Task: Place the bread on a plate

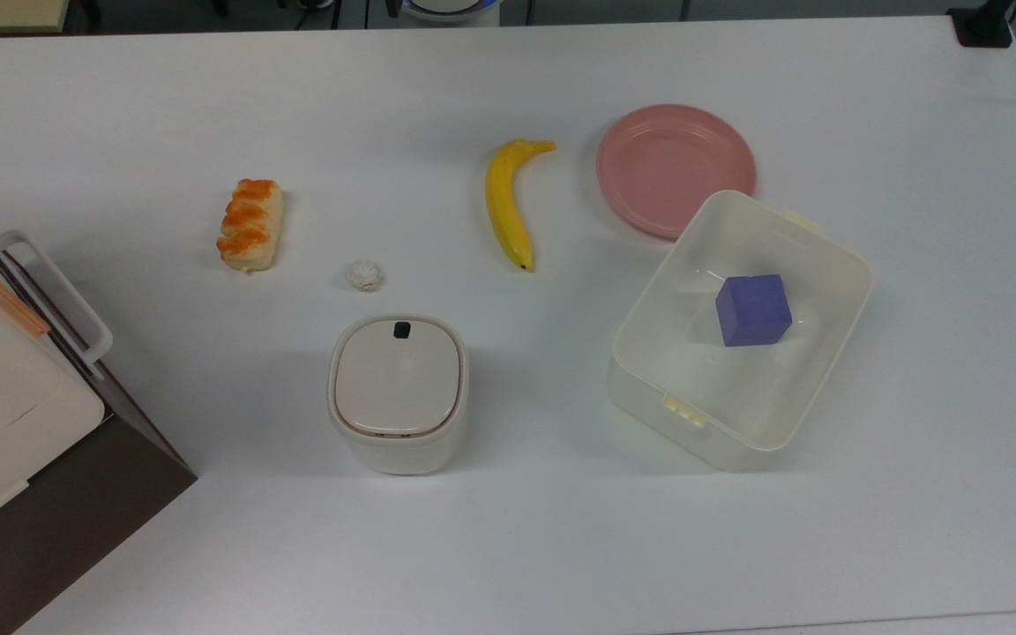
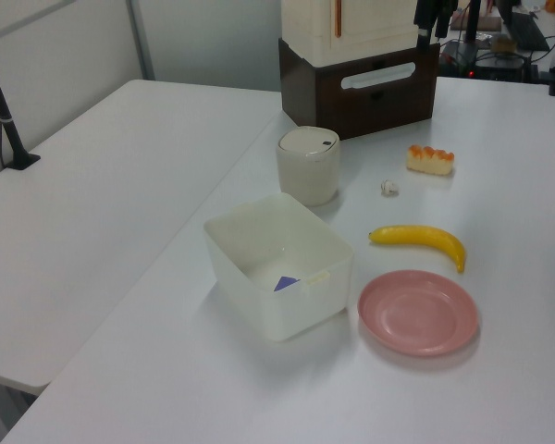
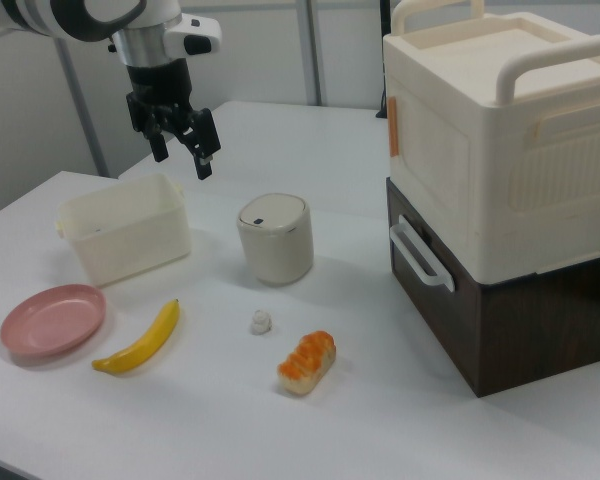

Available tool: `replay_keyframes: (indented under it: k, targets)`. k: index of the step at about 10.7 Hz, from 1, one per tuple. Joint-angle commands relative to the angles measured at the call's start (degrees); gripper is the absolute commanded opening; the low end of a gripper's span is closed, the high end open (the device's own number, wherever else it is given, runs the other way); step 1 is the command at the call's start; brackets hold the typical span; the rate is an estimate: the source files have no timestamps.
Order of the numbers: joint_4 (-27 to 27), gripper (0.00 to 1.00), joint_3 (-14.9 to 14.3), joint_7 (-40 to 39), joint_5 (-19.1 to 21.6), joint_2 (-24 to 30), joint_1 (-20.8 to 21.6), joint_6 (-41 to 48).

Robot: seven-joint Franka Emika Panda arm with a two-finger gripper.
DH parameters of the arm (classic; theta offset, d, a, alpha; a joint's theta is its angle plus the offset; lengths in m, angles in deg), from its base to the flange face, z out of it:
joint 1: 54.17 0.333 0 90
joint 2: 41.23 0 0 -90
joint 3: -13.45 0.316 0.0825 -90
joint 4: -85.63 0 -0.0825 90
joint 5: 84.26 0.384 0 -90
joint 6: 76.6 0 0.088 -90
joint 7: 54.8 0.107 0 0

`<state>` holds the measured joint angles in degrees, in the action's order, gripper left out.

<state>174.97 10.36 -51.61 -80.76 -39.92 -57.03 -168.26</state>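
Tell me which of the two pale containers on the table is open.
The rectangular tub beside the plate: it has no lid and a purple cube lies inside. The rounded bin is lidded.

Lab bench, no question.
White table (image 1: 561,547) under the raised claw (image 3: 181,152), grey partition panels (image 3: 250,55) behind it (cabled equipment (image 2: 504,32) at the far edge).

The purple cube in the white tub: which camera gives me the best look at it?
The top view: it looks straight down into the white tub, so the purple cube shows whole on the tub's floor. The left view catches just a corner of it above the wall. In the right view the tub's wall hides it.
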Motion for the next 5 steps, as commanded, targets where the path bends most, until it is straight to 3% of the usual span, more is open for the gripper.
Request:
replay_keyframes:
  k: [1, 5]
  targets:
    - [-0.13, 1.00, 0.02, 0.14, -0.77, 0.62, 0.49, 1.84]
    - [-0.22, 1.00, 0.02, 0.14, -1.73, 0.71, 0.49, 2.63]
